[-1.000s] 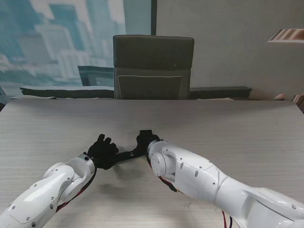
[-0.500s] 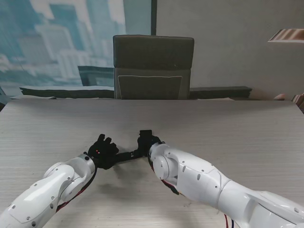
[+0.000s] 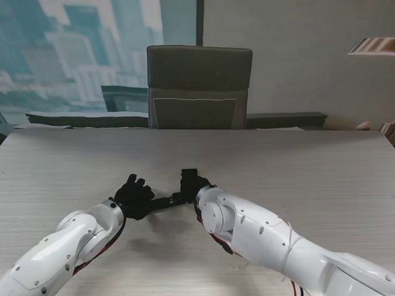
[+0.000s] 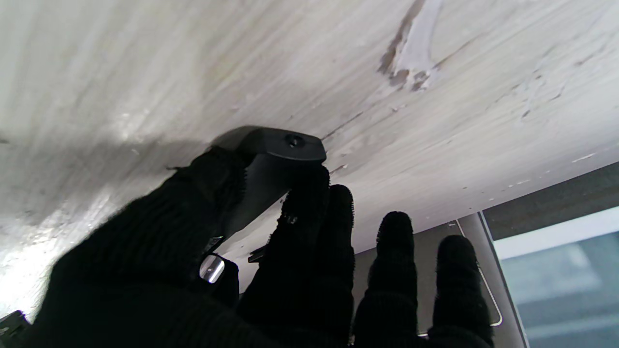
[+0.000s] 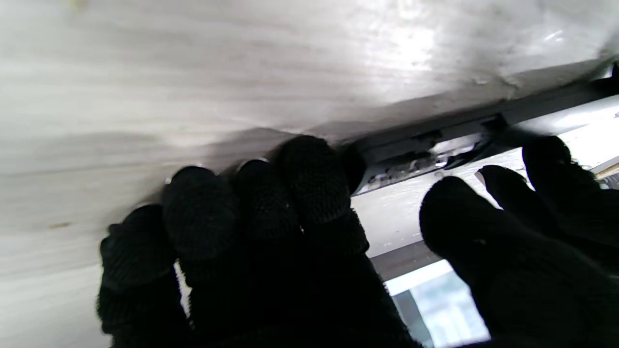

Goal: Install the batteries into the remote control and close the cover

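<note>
L hand (image 3: 133, 196) is pinching one end of the remote (image 4: 271, 159) while R hand (image 3: 188, 182) fingers (image 5: 309, 188), bunched together, are working the open batt bay, prob seating cells; next needs cover lined up.

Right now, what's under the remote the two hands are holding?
The bare wooden table lies under the remote, held between the left hand and right hand. The fingers hide where it touches, and any batteries.

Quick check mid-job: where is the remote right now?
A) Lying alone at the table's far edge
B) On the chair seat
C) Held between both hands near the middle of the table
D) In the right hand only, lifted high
C: in the stand view the dark remote spans from the left hand to the right hand, low over the table.
</note>
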`<action>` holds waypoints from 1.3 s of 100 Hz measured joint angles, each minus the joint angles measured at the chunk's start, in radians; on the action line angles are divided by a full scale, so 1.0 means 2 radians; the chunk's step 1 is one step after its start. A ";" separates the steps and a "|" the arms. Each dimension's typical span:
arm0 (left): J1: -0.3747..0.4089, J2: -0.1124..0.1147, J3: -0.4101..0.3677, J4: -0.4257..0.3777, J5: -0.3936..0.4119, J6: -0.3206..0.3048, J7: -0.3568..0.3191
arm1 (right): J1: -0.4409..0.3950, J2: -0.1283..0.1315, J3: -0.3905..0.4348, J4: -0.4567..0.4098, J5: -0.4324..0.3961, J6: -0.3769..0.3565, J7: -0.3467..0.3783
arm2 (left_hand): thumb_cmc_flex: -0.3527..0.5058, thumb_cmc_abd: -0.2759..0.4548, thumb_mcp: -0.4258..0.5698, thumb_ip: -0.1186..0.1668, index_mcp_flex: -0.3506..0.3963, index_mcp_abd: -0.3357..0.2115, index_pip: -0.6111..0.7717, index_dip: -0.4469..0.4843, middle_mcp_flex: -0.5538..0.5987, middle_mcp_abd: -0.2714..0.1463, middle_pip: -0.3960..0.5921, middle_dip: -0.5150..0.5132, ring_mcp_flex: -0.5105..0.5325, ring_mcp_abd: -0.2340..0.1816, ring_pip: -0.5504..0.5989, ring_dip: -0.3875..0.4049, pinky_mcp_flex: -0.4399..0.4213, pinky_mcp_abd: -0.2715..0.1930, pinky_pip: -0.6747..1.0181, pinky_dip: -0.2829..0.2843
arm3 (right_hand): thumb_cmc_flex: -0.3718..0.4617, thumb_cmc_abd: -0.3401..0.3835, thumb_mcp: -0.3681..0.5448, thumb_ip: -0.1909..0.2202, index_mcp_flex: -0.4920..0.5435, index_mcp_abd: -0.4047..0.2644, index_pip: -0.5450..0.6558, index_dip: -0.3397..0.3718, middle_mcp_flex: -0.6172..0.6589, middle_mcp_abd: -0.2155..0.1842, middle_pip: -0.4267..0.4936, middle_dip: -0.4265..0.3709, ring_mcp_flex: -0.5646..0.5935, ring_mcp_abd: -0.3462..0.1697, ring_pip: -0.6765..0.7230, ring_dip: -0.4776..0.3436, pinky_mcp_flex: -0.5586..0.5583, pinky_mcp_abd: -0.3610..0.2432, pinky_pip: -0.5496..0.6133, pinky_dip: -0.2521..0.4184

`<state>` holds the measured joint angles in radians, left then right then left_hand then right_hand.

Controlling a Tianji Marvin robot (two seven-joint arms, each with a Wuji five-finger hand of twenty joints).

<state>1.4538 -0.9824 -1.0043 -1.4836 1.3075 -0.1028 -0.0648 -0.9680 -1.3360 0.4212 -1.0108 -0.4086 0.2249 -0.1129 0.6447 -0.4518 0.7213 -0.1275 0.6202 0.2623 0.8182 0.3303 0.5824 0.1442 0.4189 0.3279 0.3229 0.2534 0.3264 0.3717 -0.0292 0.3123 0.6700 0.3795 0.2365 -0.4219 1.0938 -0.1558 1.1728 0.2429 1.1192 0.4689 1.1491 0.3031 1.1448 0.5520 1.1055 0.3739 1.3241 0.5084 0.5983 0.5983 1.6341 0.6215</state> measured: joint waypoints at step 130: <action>-0.001 0.000 0.003 0.001 0.001 0.000 0.004 | -0.057 0.055 0.085 -0.076 -0.094 -0.089 -0.039 | 0.000 0.000 0.001 0.000 0.000 0.000 0.000 0.000 0.000 0.000 0.000 0.000 0.000 0.000 0.000 0.000 0.000 0.000 0.000 0.000 | 0.031 -0.112 0.011 0.004 -0.168 -0.066 -0.139 -0.049 -0.102 0.000 -0.049 -0.025 -0.089 -0.013 -0.091 -0.002 -0.073 -0.026 -0.111 -0.018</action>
<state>1.4513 -0.9825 -0.9993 -1.4806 1.3099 -0.1031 -0.0565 -1.0829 -1.2263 0.5911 -1.1619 -0.5971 0.0464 -0.1910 0.6447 -0.4517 0.7237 -0.1278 0.6202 0.2620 0.8184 0.3309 0.5824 0.1442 0.4189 0.3279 0.3229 0.2534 0.3264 0.3717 -0.0292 0.3123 0.6700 0.3795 0.2980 -0.6460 1.1154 -0.1478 0.8369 0.1103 0.8411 0.3712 0.9455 0.3038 1.0459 0.5017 0.9278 0.3488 1.1426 0.5054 0.4527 0.5464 1.4123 0.5858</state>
